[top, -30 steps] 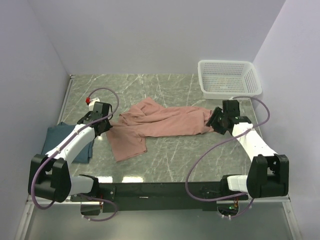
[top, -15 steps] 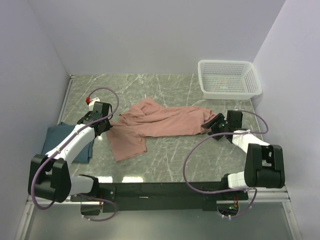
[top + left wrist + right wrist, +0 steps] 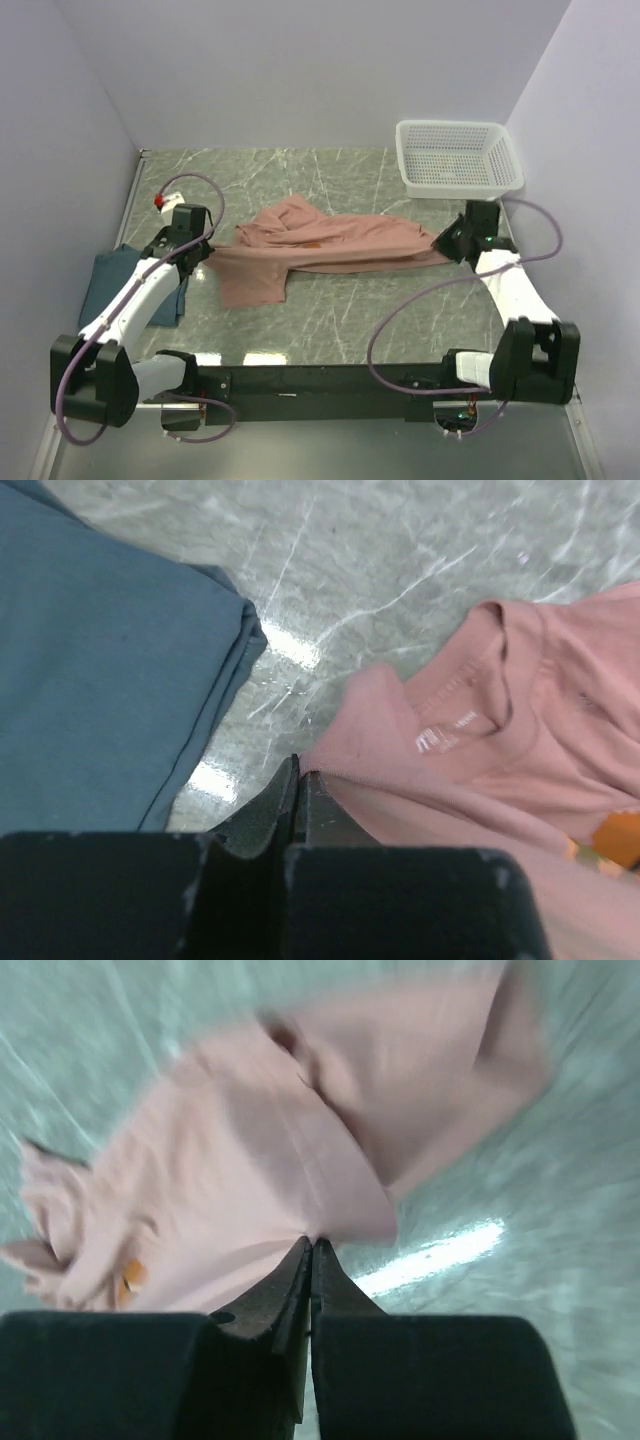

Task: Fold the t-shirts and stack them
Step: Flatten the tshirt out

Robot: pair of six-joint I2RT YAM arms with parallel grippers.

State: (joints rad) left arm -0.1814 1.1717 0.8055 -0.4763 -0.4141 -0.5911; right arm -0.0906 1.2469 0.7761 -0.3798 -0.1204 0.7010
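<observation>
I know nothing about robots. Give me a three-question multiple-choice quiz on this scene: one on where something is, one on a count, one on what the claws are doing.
1. Where on the table is the white basket?
A. far right corner
B. near left corner
C. the middle

2. How many shirts are there?
A. one
B. two
C. four

3. What are the left gripper and right gripper doing?
A. both hang open
B. both are shut on the pink shirt
C. one holds the basket

Answers:
1 A, it sits by the back wall on the right.
2 B, one pink shirt and one folded blue shirt.
3 B, each wrist view shows closed fingers pinching pink cloth.
</observation>
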